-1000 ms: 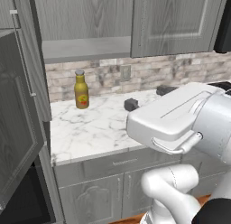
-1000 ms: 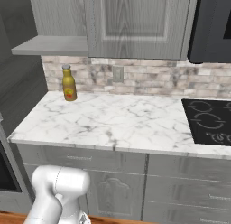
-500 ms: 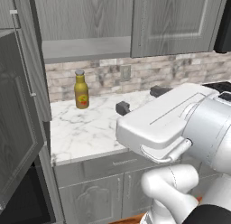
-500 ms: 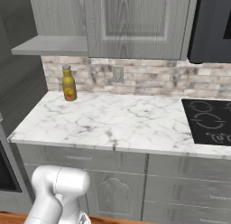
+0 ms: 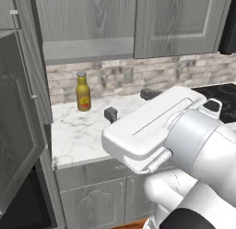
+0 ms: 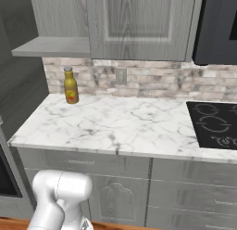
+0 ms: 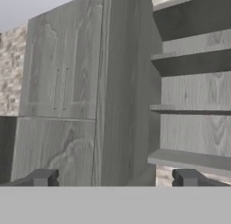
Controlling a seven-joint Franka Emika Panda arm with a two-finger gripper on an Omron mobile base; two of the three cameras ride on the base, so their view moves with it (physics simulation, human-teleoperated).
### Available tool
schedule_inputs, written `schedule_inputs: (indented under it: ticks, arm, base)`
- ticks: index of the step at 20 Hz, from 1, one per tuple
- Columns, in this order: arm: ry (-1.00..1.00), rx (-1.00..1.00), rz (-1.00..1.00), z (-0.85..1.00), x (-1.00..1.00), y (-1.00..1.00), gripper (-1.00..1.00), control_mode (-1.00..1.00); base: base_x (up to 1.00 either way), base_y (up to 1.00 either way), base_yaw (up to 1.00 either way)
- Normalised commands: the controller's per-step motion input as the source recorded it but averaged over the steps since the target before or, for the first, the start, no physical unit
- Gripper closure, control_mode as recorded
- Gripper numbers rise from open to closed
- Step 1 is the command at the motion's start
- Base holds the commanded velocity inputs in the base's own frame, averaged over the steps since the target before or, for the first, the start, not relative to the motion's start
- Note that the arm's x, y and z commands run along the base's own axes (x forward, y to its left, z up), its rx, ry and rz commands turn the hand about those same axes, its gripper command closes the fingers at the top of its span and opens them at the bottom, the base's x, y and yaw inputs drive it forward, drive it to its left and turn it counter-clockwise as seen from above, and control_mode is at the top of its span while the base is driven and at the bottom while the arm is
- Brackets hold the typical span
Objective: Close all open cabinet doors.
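Gripper [image 7: 115,178]: fingers spread wide, nothing between them.
Open cabinet door [image 5: 20,131]: swung outward, left of the marble counter [image 5: 87,131].
Closed cabinet door [image 5: 177,20]: above the counter.
Bottle [image 5: 83,91]: upright on the counter, at the backsplash.

Rendered home kitchen: white marble countertop [image 6: 120,124] on grey wood-grain base cabinets, grey wood-grain upper cabinet door with raised panel [image 6: 141,22] above a stone-tile backsplash [image 6: 157,80]. Black glass cooktop [image 6: 215,124] set into the counter at right. Yellow sauce bottle [image 6: 70,86] stands by the wall.
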Motion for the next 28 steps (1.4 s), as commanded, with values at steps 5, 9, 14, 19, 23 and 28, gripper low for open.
schedule_inputs:
  ticks: [5,9,14,19,23,28]
  arm:
    - [-0.01,-0.01,0.0,0.0,0.17,0.2,-1.0,-1.0]
    - [0.0,-0.01,0.0,0.0,0.15,0.21,-1.0,-1.0]
    - [0.0,-0.01,0.0,0.0,0.07,0.26,-1.0,-1.0]
    - [0.0,-0.01,0.0,0.0,0.1,0.27,-1.0,-1.0]
    - [0.0,-0.03,0.0,0.0,0.24,0.23,-1.0,-1.0]
    - [0.0,-0.04,0.0,0.0,0.29,0.16,-1.0,-1.0]
  base:
    - [0.0,0.0,0.0]
    - [0.0,0.0,0.0]
    - [0.0,0.0,0.0]
    - [0.0,0.0,0.0]
    - [0.0,0.0,0.0]
    - [0.0,0.0,0.0]
